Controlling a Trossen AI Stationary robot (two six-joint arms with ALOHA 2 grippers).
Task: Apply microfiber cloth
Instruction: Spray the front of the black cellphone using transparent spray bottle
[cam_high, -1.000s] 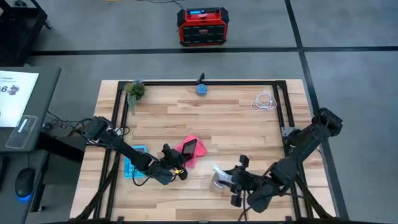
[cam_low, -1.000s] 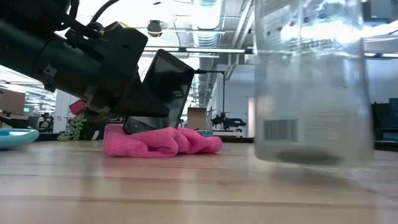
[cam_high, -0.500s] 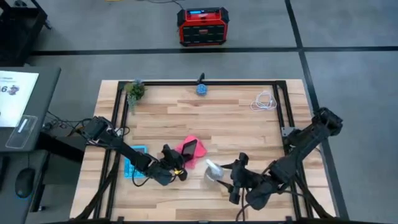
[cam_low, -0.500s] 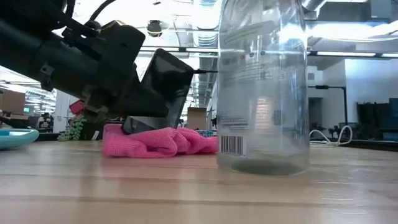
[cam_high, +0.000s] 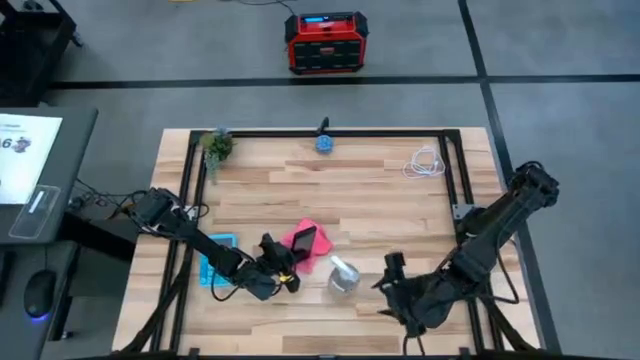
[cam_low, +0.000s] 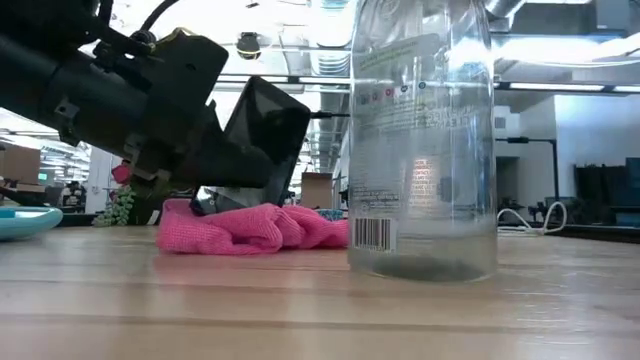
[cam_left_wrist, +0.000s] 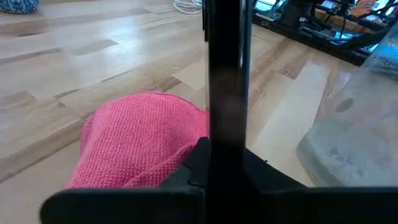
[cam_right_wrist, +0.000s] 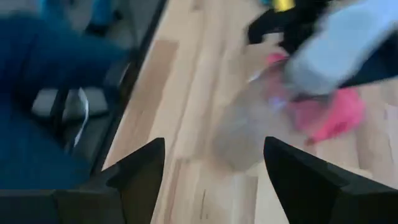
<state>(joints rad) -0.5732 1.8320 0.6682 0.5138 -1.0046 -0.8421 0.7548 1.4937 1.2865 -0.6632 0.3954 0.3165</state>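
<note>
A: What's on the left?
B: The left gripper (cam_high: 291, 262) clamps a black phone (cam_high: 305, 239) on edge, its lower edge resting on the pink microfiber cloth (cam_high: 314, 250) near the table's front middle
A: And right?
B: A clear bottle (cam_high: 343, 276) stands just beside the cloth; the right gripper (cam_high: 393, 268), fingers spread, sits apart from it

Grey floor (cam_high: 560, 60) with dark seams, red box (cam_high: 326, 42), ceiling ducts (cam_low: 330, 30)

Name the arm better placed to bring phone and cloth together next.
Left. Its pincer holds the phone tilted right over the cloth; the right pincer is open, clear of the bottle.
</note>
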